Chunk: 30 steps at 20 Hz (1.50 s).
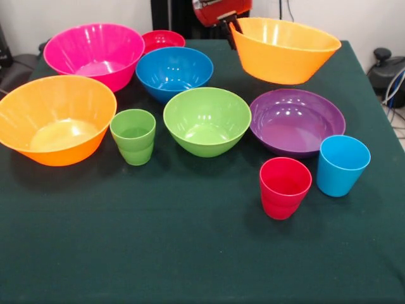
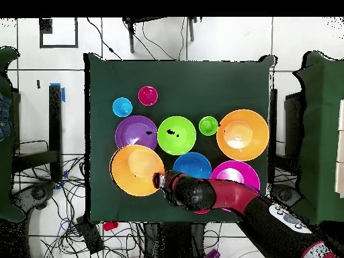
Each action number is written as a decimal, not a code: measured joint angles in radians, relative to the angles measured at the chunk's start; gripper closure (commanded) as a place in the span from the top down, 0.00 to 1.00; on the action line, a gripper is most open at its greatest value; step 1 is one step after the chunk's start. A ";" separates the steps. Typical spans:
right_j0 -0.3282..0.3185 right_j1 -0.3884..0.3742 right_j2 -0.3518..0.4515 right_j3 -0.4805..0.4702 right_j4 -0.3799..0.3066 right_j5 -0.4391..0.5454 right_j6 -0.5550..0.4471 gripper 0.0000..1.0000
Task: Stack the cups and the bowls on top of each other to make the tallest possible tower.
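I have the claw clenched on the near rim of one orange bowl, lifted and tilted above the desk beside the purple bowl, because no tower exists yet to build on.
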 measured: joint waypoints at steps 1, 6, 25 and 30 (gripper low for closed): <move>-0.019 0.010 0.033 0.000 0.000 0.022 0.000 0.00; -0.044 0.015 0.112 -0.011 0.000 0.108 0.000 0.00; -0.049 0.016 0.154 -0.219 -0.013 0.385 0.000 0.00; -0.053 0.017 0.154 -0.290 -0.043 0.442 0.000 0.00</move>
